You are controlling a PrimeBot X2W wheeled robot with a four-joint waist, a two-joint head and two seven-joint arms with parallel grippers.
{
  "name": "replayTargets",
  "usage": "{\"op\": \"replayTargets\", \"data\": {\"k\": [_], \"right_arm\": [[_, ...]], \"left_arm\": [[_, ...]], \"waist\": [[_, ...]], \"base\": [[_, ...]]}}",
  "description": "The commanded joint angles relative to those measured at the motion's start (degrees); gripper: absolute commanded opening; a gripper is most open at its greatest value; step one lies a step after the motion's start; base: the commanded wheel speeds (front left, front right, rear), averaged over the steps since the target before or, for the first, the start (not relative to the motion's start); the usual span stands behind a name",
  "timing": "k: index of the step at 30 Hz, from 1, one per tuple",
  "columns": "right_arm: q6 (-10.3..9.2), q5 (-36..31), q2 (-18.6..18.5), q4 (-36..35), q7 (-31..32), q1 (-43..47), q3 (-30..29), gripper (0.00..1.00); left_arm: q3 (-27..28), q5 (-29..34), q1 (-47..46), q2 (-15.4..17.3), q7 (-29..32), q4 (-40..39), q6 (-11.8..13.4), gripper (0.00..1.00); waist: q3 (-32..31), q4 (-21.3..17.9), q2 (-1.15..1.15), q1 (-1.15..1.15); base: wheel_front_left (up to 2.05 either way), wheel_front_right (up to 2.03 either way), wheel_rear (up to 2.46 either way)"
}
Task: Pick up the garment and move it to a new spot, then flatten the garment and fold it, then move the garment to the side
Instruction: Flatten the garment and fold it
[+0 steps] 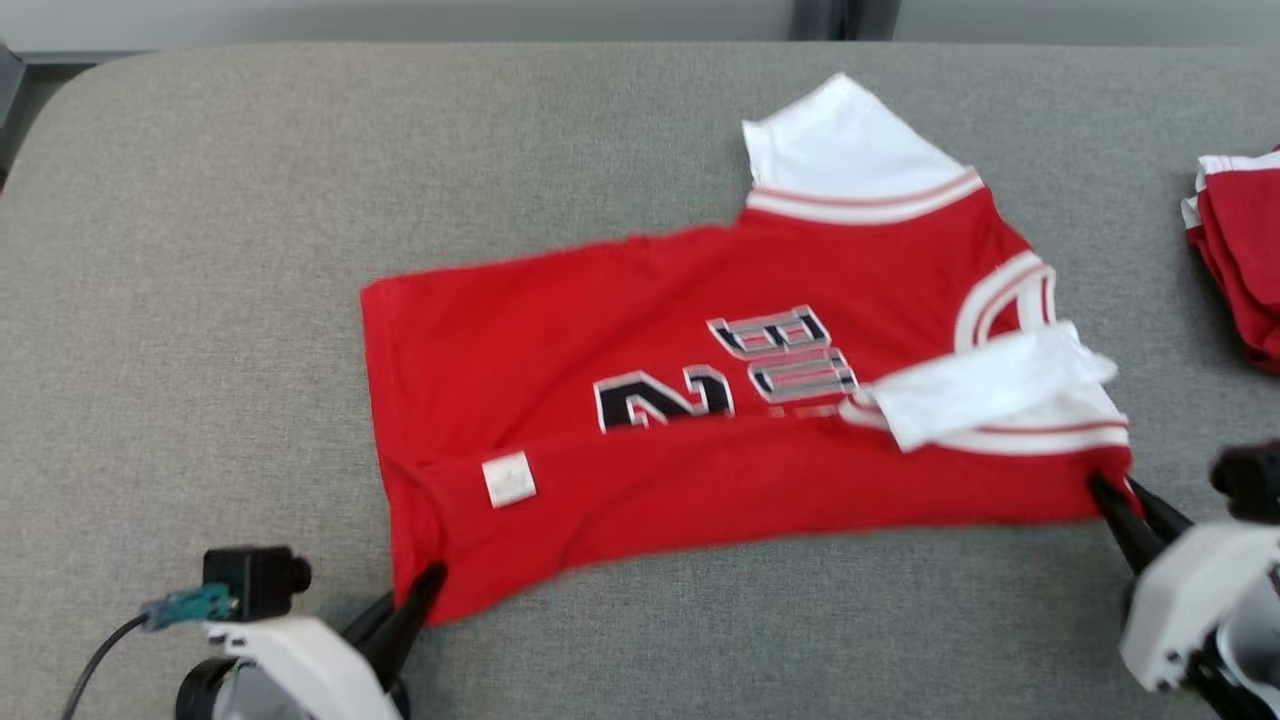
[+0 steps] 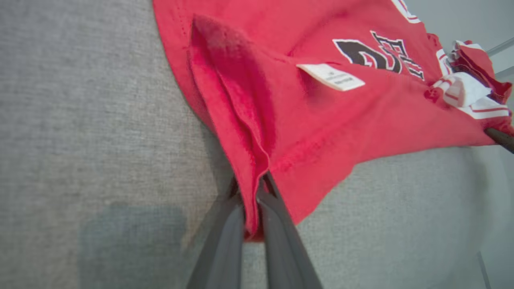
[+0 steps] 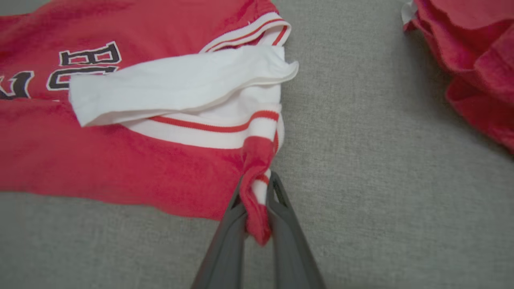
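The left end effector (image 2: 252, 188) has its two dark fingers drawn narrow and clamped on the garment (image 1: 620, 410), with a pinched ridge of red fabric standing between them at the near hem corner. The right end effector (image 3: 257, 184) is likewise narrow and gripping the garment at the near shoulder corner, where red cloth and red-and-white striped trim bunch together between the fingers. The garment is a red jersey lying on the grey fabric worktop (image 1: 200, 250), roughly central and shifted toward the robot's right. Its long axis runs left to right across the head view and is slightly skewed, so that the right end lies farther from the robot. The hem points to the robot's left. The neck opening (image 1: 1005, 295) and shoulders point to its right. A lengthwise crease runs parallel to the near edge, and a white label (image 1: 508, 480) sits on the near strip close to the hem end. Black-and-white lettering (image 1: 720, 375) occupies the middle of the body. The near white sleeve (image 1: 990, 395) lies folded over the red body, and the far white sleeve (image 1: 850, 150) extends away from the robot. A second red garment (image 1: 1240, 260) lies bunched on the worktop at the right edge of the head view, well apart from the jersey.
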Motion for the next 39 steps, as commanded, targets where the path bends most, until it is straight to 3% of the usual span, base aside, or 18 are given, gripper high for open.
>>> {"op": "replayTargets", "data": {"k": [1,4,8,9,10,11,17,22,28,31,34,39], "right_arm": [[-0.01,0.7,-0.9,-0.9,0.6,1.4,-0.5,0.0],[-0.01,3.8,-2.4,-8.5,4.0,8.2,-3.3,0.0],[-0.01,6.2,-1.4,-13.9,7.4,13.7,-5.6,0.0],[-0.01,6.2,-0.8,-13.7,7.9,13.9,-5.9,0.0],[-0.01,6.2,0.0,-13.2,8.0,13.8,-5.9,0.29],[-0.01,5.0,-0.1,-12.6,8.2,13.5,-5.7,1.0],[0.01,2.2,-0.7,-16.1,7.3,9.3,-5.9,1.0],[0.01,1.1,-2.9,-18.8,9.6,-2.1,-5.5,1.0],[0.01,-2.5,-3.9,-7.9,13.1,-20.8,-2.3,1.0],[0.0,-2.9,-2.2,0.5,14.2,-28.9,-0.6,1.0],[0.0,-6.4,-2.0,11.0,12.6,-36.7,2.9,1.0],[0.0,-8.9,-1.3,20.0,9.4,-43.1,5.5,1.0]], "left_arm": [[0.5,-0.5,0.7,1.0,0.4,-0.9,-0.4,0.0],[2.0,-2.8,5.6,4.4,3.2,-7.4,-0.5,0.0],[5.0,-5.5,11.1,7.3,5.3,-13.0,1.1,0.0],[5.5,-5.8,12.0,7.2,5.4,-13.3,1.8,0.25],[5.7,-6.1,12.5,7.0,5.4,-13.6,2.3,0.85],[5.6,-6.3,13.1,6.8,5.5,-13.7,2.6,1.0],[6.0,-1.4,13.4,7.8,3.2,-15.2,5.4,1.0],[7.5,0.9,5.6,8.0,1.6,-17.5,6.9,1.0],[3.4,3.4,-13.7,5.1,1.3,-8.3,5.1,1.0],[0.6,4.1,-21.6,3.5,2.0,-1.4,3.0,1.0],[-2.7,5.0,-28.2,2.2,2.3,7.1,1.1,1.0],[-6.3,3.1,-32.2,1.3,2.5,12.9,-0.8,1.0]], "waist": [[-0.7,0.1,0.0,0.0],[-1.0,-0.2,0.0,0.0],[0.1,-1.5,0.0,0.0],[0.4,-1.8,0.0,0.0],[0.7,-2.0,0.0,0.0],[0.9,-2.1,0.0,0.0],[2.5,-1.1,0.0,0.0],[5.2,1.0,0.0,0.0],[10.5,5.5,0.0,0.0],[12.4,7.2,0.0,0.0],[13.6,8.7,0.0,0.0],[14.9,9.5,0.0,0.0]], "base": [[0.0,0.0,0.0],[0.0,0.0,0.0],[0.0,0.0,0.0],[0.0,0.0,0.0],[0.0,0.0,0.0],[0.0,0.0,0.0],[0.0,0.0,0.0],[0.0,0.0,0.0],[0.0,0.0,0.0],[0.0,0.0,0.0],[0.0,0.0,0.0],[0.0,0.0,0.0]]}}
